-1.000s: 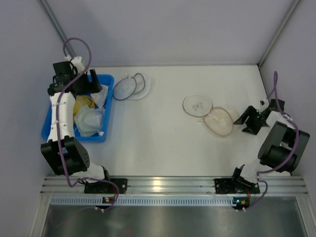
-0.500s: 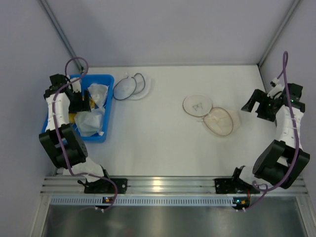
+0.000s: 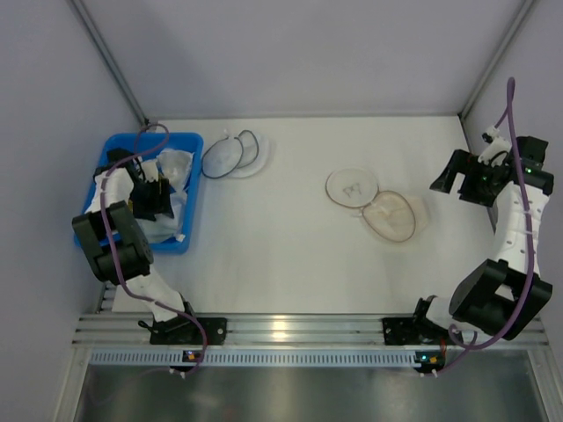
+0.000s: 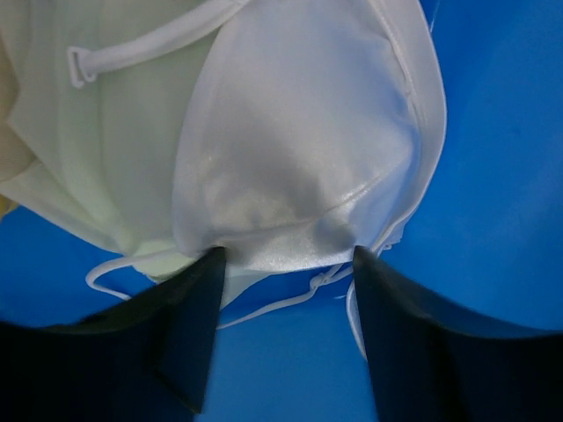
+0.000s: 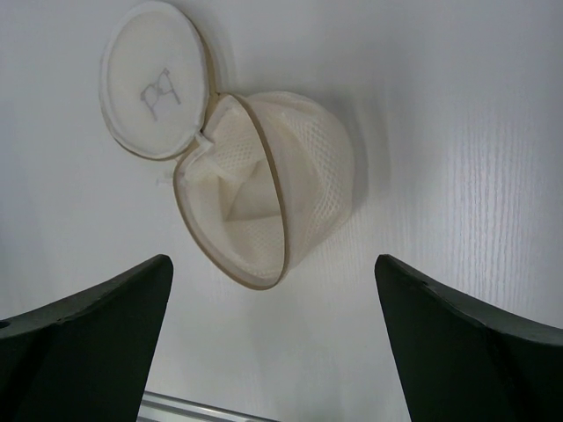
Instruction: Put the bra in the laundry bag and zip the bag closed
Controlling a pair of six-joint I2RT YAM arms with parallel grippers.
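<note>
The bra [image 4: 299, 149] lies in the blue bin [image 4: 493, 220]: one white moulded cup with thin pale straps fills the left wrist view. In the top view it shows as white cloth [image 3: 175, 165] in the bin. My left gripper [image 4: 286, 257] is open, reaching down into the bin [image 3: 98, 180], with the cup's lower edge between its fingertips [image 4: 207, 290]. The laundry bag [image 3: 390, 216] lies open mid-table, tan rim up, its round lid [image 3: 352, 186] flipped aside. My right gripper [image 5: 273, 261] is open and empty, held above the table to the right of the bag [image 5: 273, 202]; it also shows in the top view [image 3: 447, 176].
A second round mesh pouch with a black rim [image 3: 230, 156] lies just right of the bin. More pale cloth [image 4: 106, 149] lies under the bra cup. The bin's walls close in around the left gripper [image 3: 156, 196]. Grey side walls stand near both arms.
My left gripper has swung toward the near side and dropped into the bin onto the bra cup. My right arm has lifted and pulled back toward the right wall, away from the bag.
</note>
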